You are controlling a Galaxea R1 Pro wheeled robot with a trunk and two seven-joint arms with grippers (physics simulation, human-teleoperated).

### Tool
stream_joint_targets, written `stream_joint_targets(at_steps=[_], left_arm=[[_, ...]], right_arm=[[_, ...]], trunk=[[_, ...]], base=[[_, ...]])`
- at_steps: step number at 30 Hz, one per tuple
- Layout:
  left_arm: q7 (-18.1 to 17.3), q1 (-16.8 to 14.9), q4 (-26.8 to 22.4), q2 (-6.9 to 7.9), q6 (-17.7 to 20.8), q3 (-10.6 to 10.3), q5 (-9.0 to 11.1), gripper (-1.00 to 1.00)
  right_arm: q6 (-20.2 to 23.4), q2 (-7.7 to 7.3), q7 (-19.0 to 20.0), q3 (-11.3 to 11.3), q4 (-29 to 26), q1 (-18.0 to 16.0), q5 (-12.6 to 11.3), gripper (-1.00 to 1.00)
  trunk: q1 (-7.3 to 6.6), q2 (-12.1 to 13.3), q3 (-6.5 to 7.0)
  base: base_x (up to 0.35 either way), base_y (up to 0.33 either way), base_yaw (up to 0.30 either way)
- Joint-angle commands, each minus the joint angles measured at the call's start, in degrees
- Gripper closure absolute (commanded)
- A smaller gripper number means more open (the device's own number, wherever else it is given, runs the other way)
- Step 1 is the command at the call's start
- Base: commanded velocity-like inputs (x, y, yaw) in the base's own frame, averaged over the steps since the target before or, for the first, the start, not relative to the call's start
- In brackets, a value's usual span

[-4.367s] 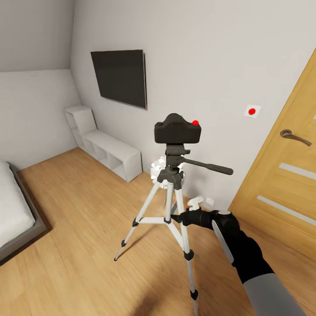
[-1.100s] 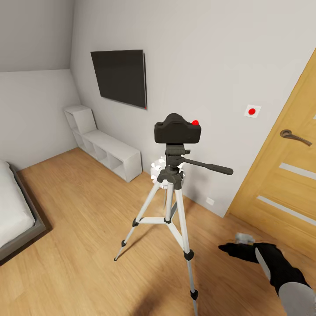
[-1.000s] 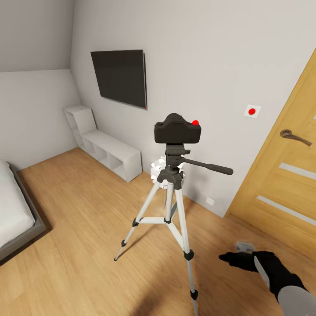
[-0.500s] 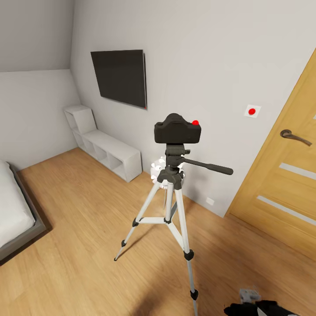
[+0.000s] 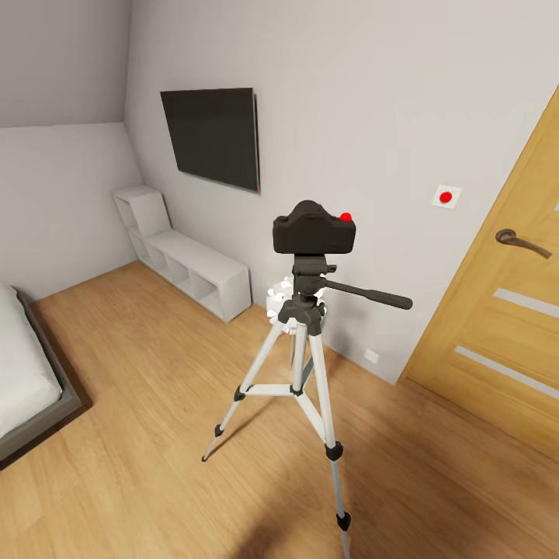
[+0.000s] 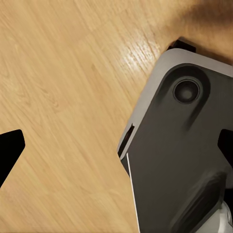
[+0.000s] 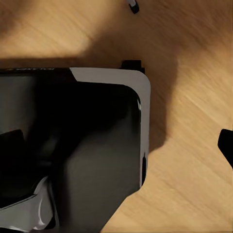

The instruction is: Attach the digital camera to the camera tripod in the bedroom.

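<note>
With the right arm now withdrawn from the head view, the digital camera (image 5: 314, 230) sits unaided atop the camera tripod (image 5: 303, 365) by the bedroom wall; both end effectors hang spread, grasping nothing, so the mounting looks complete.

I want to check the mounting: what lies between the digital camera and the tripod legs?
In the head view, the black pan head with its long handle lies between the digital camera and the silver-white legs.
</note>
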Motion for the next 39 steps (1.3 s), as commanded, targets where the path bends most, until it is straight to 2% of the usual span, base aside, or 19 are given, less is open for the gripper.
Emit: stream_joint_targets(at_steps=[1,8,13,39], left_arm=[[0.2,0.0,0.0,-0.01,-0.1,-0.5,0.5,-1.0],[0.2,0.0,0.0,-0.02,-0.1,-0.4,0.5,-1.0],[0.2,0.0,0.0,-0.03,-0.1,-0.4,0.5,-1.0],[0.2,0.0,0.0,-0.02,-0.1,-0.4,0.5,-1.0]], right_arm=[[-0.3,0.16,-0.3,-0.5,0.1,0.2,0.5,-1.0],[-1.1,2.0,-4.7,-0.5,0.2,1.7,0.5,-1.0],[-1.3,2.77,-6.8,-0.5,0.3,3.4,0.5,-1.0],[-1.8,3.71,-8.5,-0.6,0.2,4.2,0.4,-1.0]], trunk=[[0.03,-0.1,-0.1],[0.03,-0.1,-0.1],[0.03,-0.1,-0.1],[0.03,-0.1,-0.1]], base=[[0.0,0.0,0.0],[0.0,0.0,0.0],[0.0,0.0,0.0],[0.0,0.0,0.0]])
